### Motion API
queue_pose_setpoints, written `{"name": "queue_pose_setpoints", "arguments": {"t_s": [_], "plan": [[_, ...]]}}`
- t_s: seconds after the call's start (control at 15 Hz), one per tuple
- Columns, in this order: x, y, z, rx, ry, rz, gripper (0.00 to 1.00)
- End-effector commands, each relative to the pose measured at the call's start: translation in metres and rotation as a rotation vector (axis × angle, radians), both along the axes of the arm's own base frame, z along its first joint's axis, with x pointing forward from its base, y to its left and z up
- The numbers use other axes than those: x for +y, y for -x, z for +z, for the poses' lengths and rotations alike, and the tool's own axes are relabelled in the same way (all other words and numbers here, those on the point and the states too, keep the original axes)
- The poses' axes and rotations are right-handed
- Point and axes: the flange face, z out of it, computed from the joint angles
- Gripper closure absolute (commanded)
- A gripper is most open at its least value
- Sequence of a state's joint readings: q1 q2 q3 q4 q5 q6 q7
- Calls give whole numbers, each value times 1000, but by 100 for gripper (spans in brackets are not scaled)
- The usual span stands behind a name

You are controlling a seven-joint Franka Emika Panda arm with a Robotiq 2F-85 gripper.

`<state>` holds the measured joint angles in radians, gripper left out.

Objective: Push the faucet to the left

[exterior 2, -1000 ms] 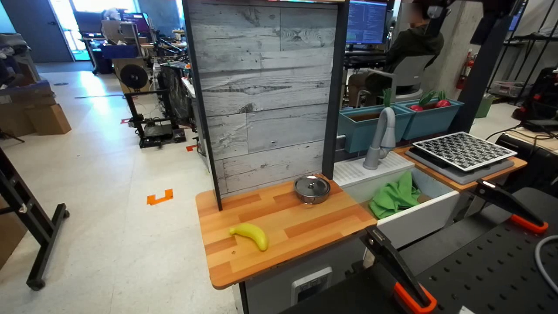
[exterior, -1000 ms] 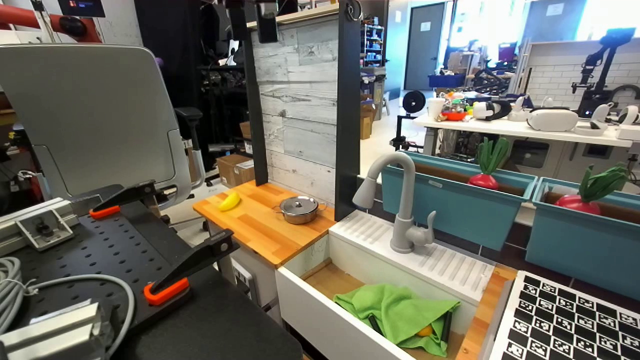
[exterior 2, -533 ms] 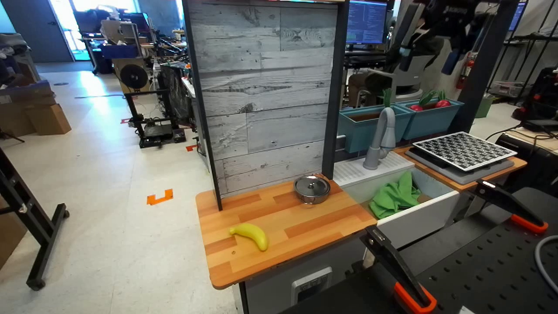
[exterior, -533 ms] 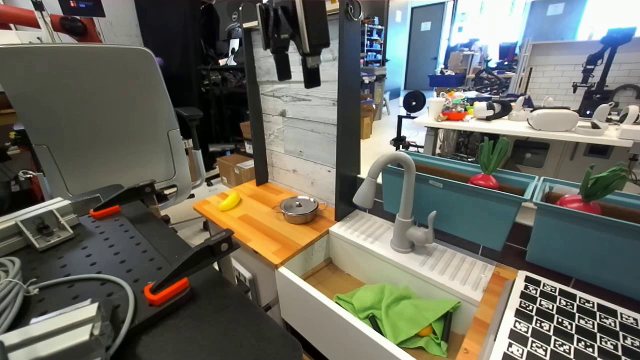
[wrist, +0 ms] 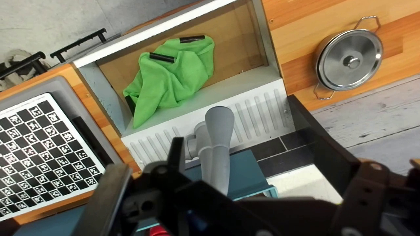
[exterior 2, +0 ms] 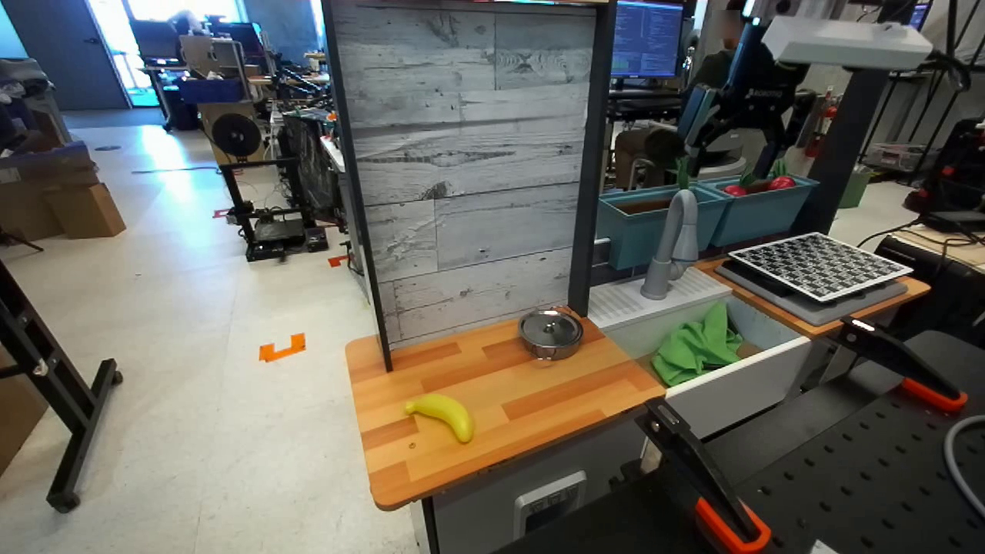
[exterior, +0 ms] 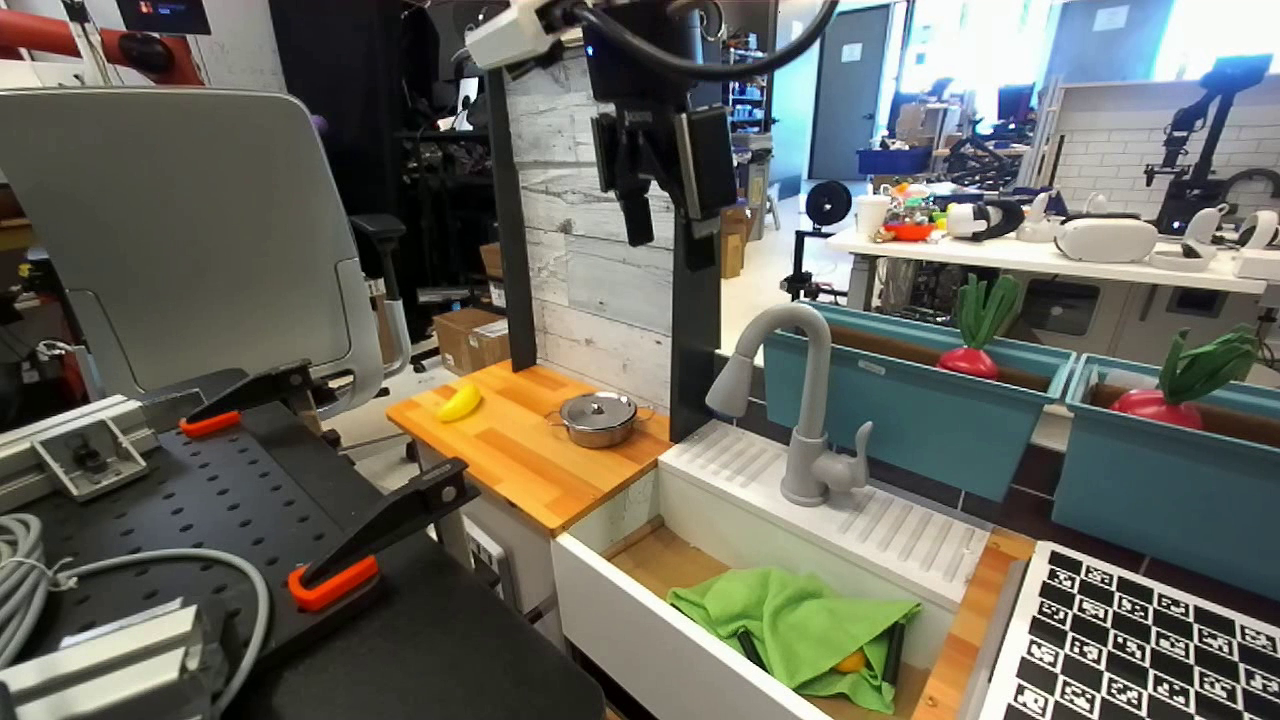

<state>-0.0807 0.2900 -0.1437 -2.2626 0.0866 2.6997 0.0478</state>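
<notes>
The grey faucet (exterior: 817, 385) stands upright on the white ribbed ledge behind the sink. Its arched spout curves down toward the sink, and a small lever sits at its base. It also shows in an exterior view (exterior 2: 668, 246) and in the wrist view (wrist: 219, 137). My gripper (exterior: 670, 235) hangs above the faucet, fingers pointing down, open and holding nothing. It also shows in an exterior view (exterior 2: 729, 163), apart from the faucet. In the wrist view the faucet appears between the fingers, nearer the left finger (wrist: 177, 149), which overlaps its lever. My linkage hides part of the faucet there.
A black post (exterior: 697, 330) and wood panel (exterior: 605, 200) stand beside the faucet. Blue planters (exterior: 910, 400) with red radishes are behind it. The sink holds a green cloth (exterior: 790, 620). A lidded pot (exterior: 598, 418) and banana (exterior: 460, 402) sit on the wooden counter (exterior: 520, 445).
My gripper has come down from the top edge in both exterior views, drifting right in one and left in the other. It stays open. The faucet has not moved.
</notes>
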Motion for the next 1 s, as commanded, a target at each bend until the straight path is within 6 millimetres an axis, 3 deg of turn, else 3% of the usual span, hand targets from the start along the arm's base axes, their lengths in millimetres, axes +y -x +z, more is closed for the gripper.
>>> {"name": "queue_pose_setpoints", "arguments": {"t_s": [0.0,0.6,0.93], "plan": [[-14,-22,-25,0,8,5,0],[-43,-53,-64,3,28,28,0],[-31,-70,-75,-5,5,43,0]]}}
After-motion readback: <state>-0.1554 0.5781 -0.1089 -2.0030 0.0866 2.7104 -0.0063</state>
